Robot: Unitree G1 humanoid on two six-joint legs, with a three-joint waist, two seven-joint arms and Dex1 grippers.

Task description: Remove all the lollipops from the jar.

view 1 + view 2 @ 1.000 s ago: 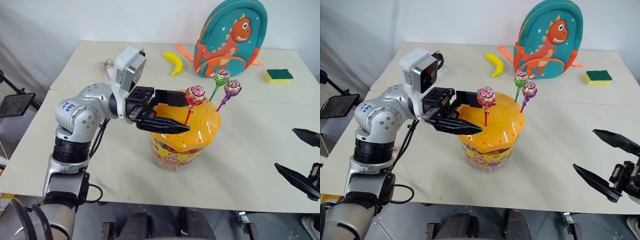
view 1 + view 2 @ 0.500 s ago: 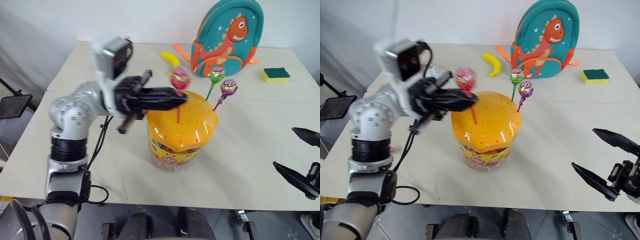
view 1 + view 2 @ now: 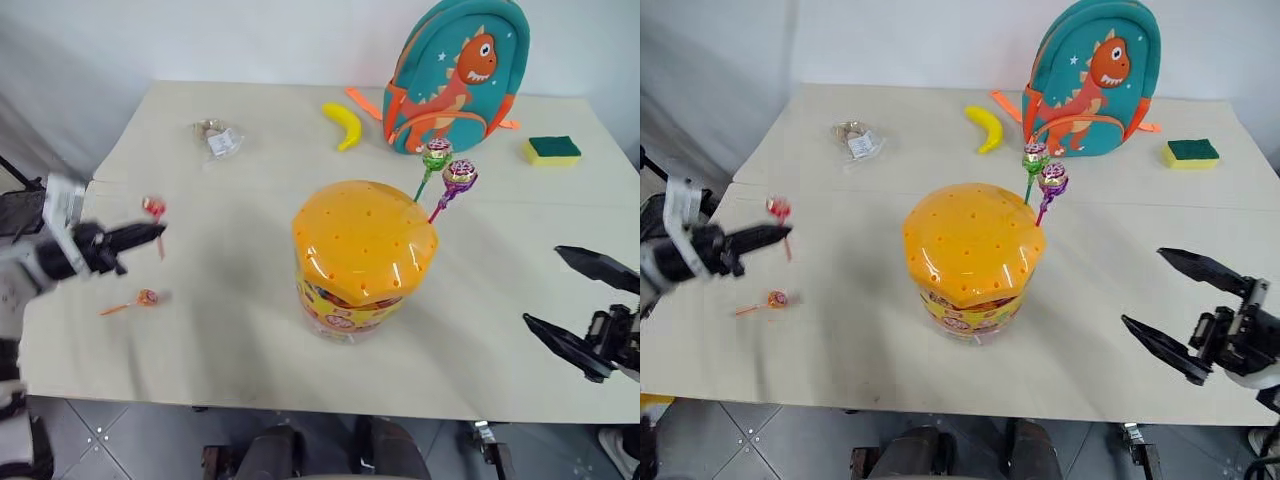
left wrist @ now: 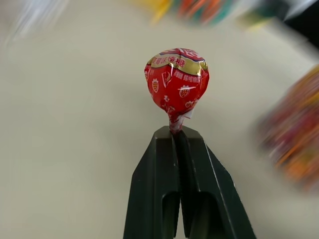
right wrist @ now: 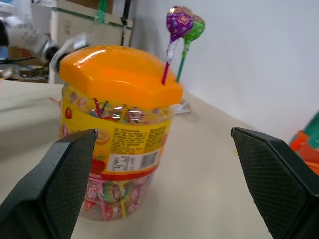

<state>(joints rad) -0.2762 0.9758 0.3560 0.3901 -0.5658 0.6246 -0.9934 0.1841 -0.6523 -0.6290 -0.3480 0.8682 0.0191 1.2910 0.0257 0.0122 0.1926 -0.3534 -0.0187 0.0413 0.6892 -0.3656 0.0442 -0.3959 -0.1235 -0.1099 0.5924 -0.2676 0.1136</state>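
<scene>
My left gripper [image 4: 177, 132] is clamped on the red lollipop [image 4: 176, 81], at nine o'clock from the jar [image 3: 363, 258]. Orange lollipop [image 3: 146, 297] lies below it. Green [image 3: 436, 153] and purple [image 3: 460, 173] remain in the lid. My right gripper [image 3: 580, 305] gapes wide, empty.

Jar [image 3: 364, 258]: squat clear tub with printed label, domed glossy orange lid dotted with holes, upright on the table. Green lollipop [image 3: 437, 154] and purple lollipop [image 3: 460, 174]: side by side, sticks planted in lid holes at the jar's far right edge, leaning outward. Red lollipop [image 4: 177, 81]: well left of the jar, stick pinched, above the tabletop. Orange lollipop [image 3: 146, 298]: flat on the table, well left of the jar, below the red one.
</scene>
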